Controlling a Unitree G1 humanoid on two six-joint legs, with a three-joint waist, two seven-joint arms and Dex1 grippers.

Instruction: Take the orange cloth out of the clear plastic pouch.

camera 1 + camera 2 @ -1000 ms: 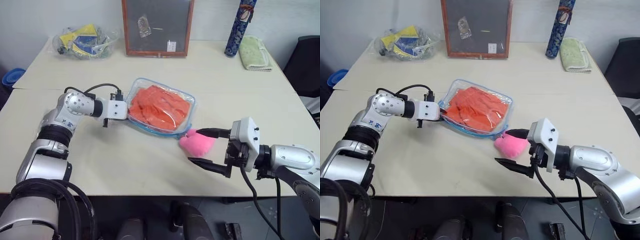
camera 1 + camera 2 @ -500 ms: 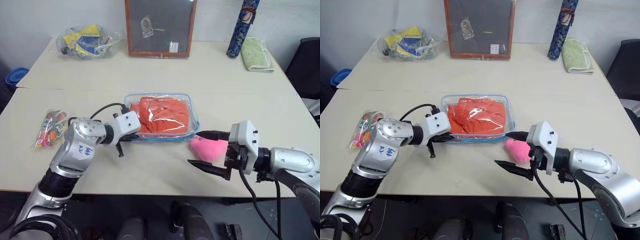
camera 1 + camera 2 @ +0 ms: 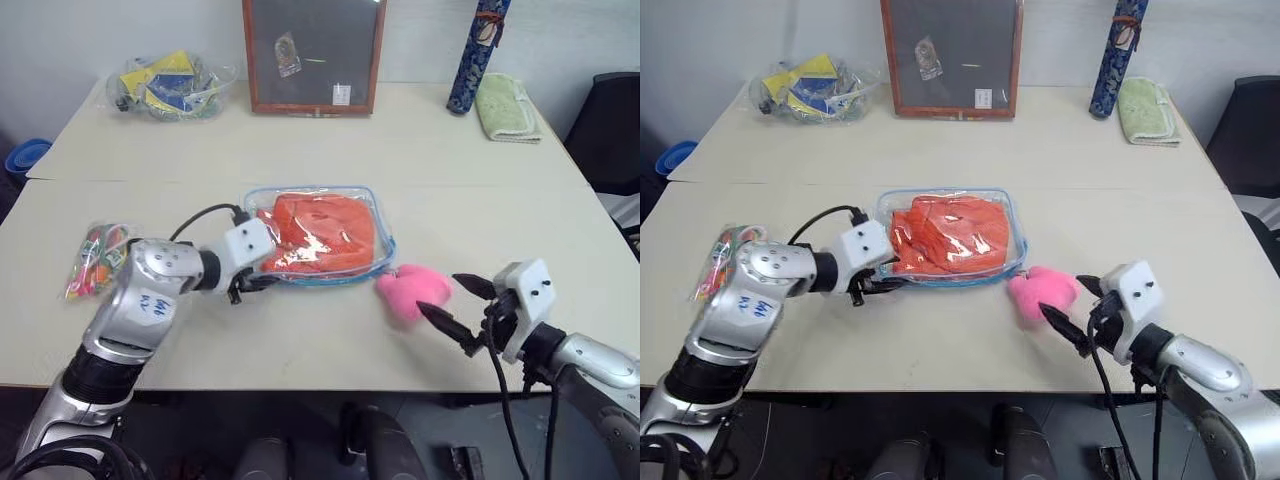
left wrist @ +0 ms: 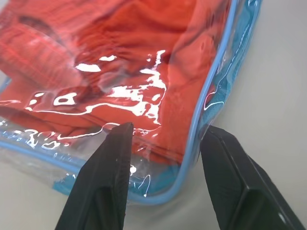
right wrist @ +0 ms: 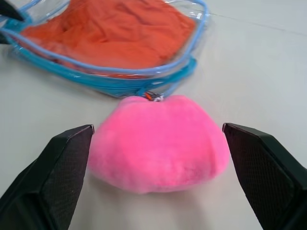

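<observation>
The clear plastic pouch with light blue edging lies flat at mid-table, and the orange cloth is folded inside it. My left gripper sits at the pouch's near left corner. In the left wrist view its fingers stand apart, with the blue-edged pouch corner between and just beyond the tips. My right gripper is open near the table's front right. It points at a pink plush heart and does not touch it. The heart lies against the pouch's near right corner.
A framed blackboard leans against the back wall, with a wrinkly bag of yellow and blue items to its left. A patterned tube and a pale green towel are at the back right. A small packet of colourful bits lies beside my left arm.
The pouch, held up tilted a second ago, now lies flat, and my left fingers have parted off it. My right gripper has drawn back to the right and lower, away from the heart.
</observation>
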